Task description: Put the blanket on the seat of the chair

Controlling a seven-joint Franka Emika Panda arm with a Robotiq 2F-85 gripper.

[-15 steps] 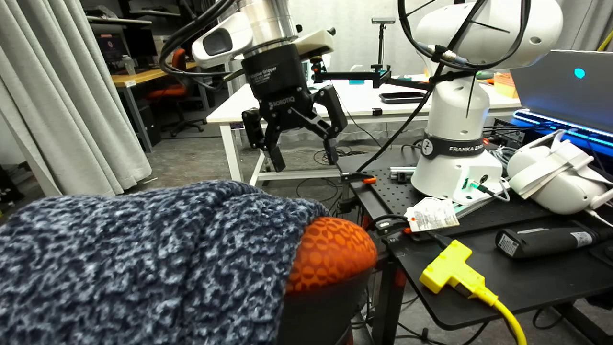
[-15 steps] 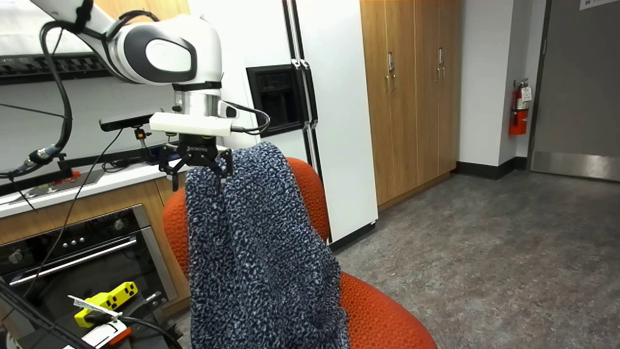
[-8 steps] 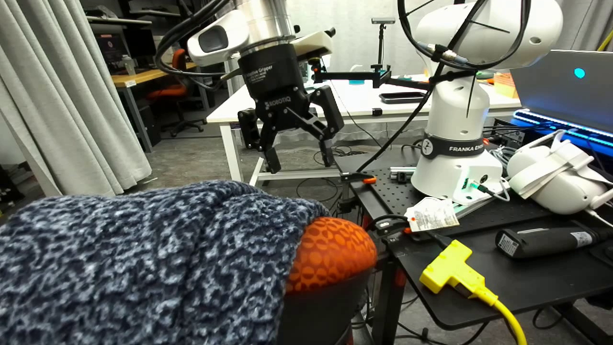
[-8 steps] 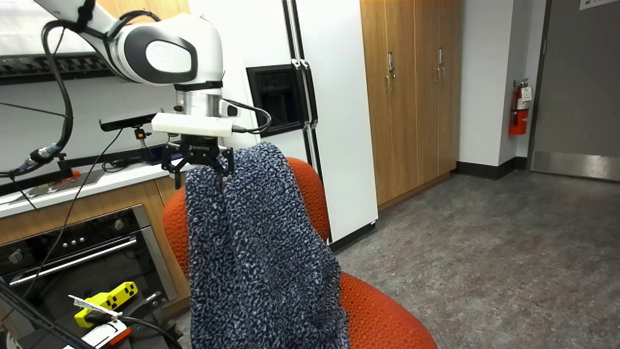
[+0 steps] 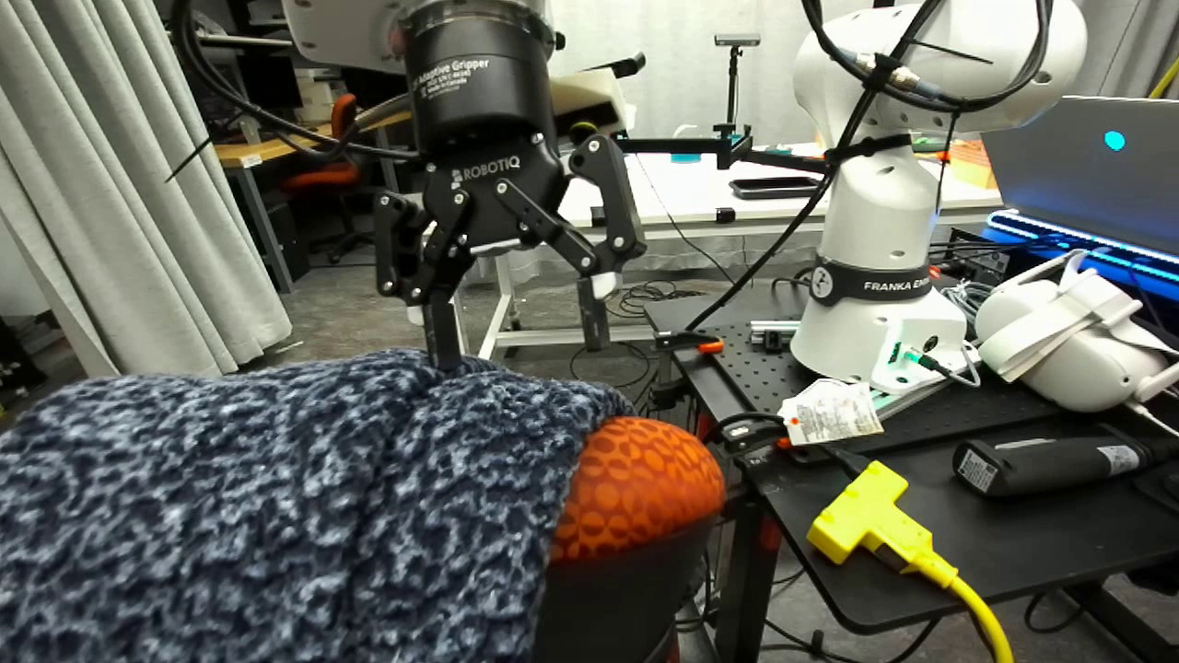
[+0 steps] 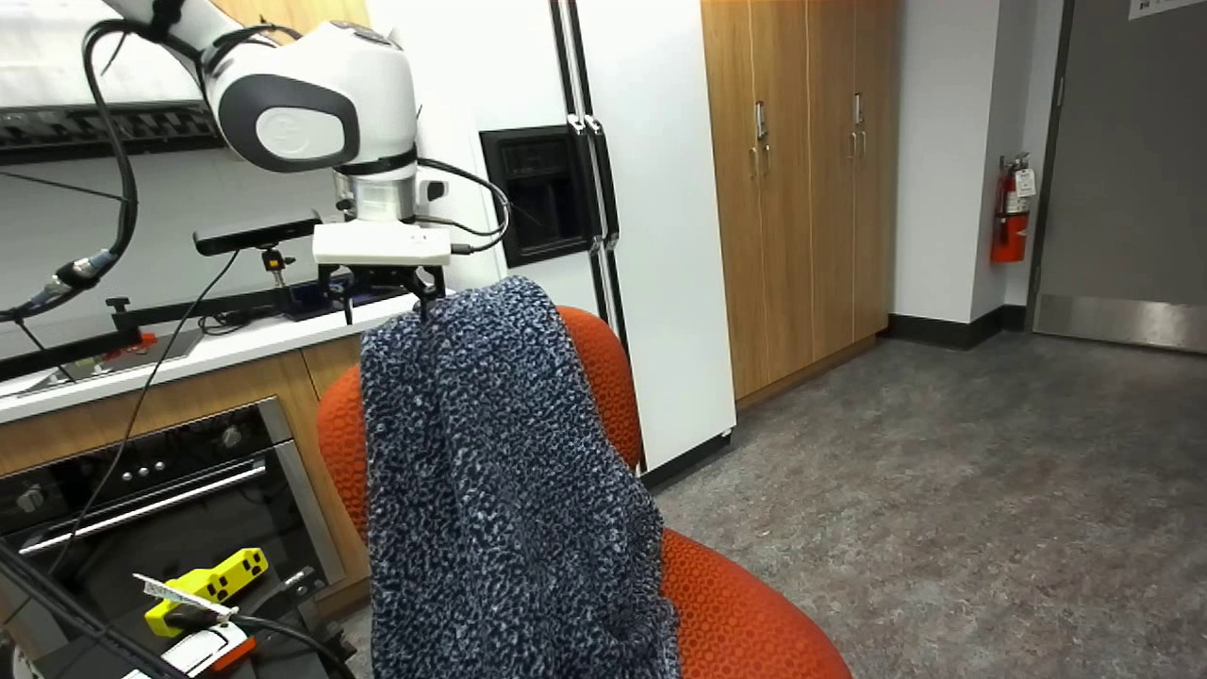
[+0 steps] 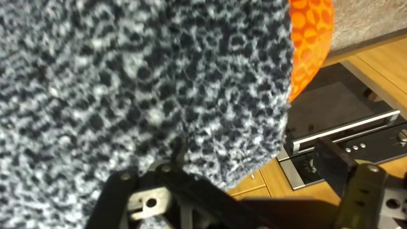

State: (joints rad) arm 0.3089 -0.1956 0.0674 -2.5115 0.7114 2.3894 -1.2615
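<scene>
The dark navy, grey and white blanket hangs over the backrest of the orange-red chair. In an exterior view the blanket drapes down from the backrest onto the seat, part of which shows bare. My gripper is open and empty at the blanket's top edge; it also shows in an exterior view. In the wrist view one finger lies over the blanket and the other finger is past its edge. I cannot tell whether a fingertip touches the cloth.
A black table beside the chair carries the robot base, a yellow power block and a white headset. A white table stands behind. An oven and a white fridge stand beyond the chair.
My gripper has moved closer and to the left in one exterior view, reaching the blanket's top edge. In an exterior view it sits higher and smaller. It stays open; the blanket has not moved.
</scene>
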